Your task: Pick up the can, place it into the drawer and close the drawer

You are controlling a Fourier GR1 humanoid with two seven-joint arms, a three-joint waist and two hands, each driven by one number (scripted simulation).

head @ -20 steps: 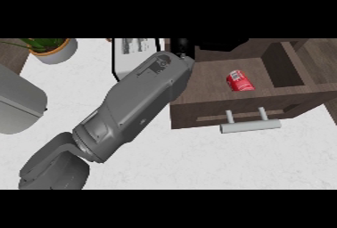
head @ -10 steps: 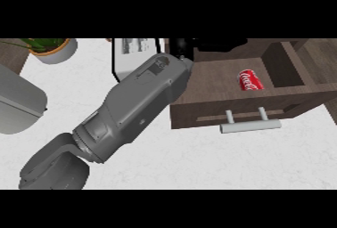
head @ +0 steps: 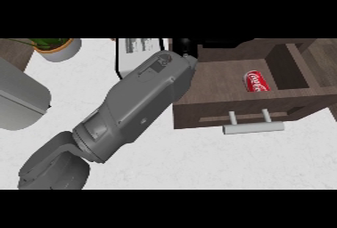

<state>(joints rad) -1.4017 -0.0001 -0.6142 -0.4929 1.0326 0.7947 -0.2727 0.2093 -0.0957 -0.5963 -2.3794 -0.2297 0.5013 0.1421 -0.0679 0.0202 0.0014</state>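
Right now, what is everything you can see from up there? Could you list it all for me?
Can: one, red with white lettering, lying on its side inside the open drawer.
Drawer: one, dark brown wood, pulled open at the upper right.
Drawer handle: one, pale grey bar on the drawer's front.
Plant pot: one, pale pot with green leaves, upper left corner.
White panel: one, white with dark markings, at the top centre, partly hidden by the forearm; I cannot tell what it is.
Counter: one, white speckled top.
Grey rounded shape: one, at the left edge; unclear what it is.
Forearm: one, grey, running from lower left towards the drawer; its hand is hidden.
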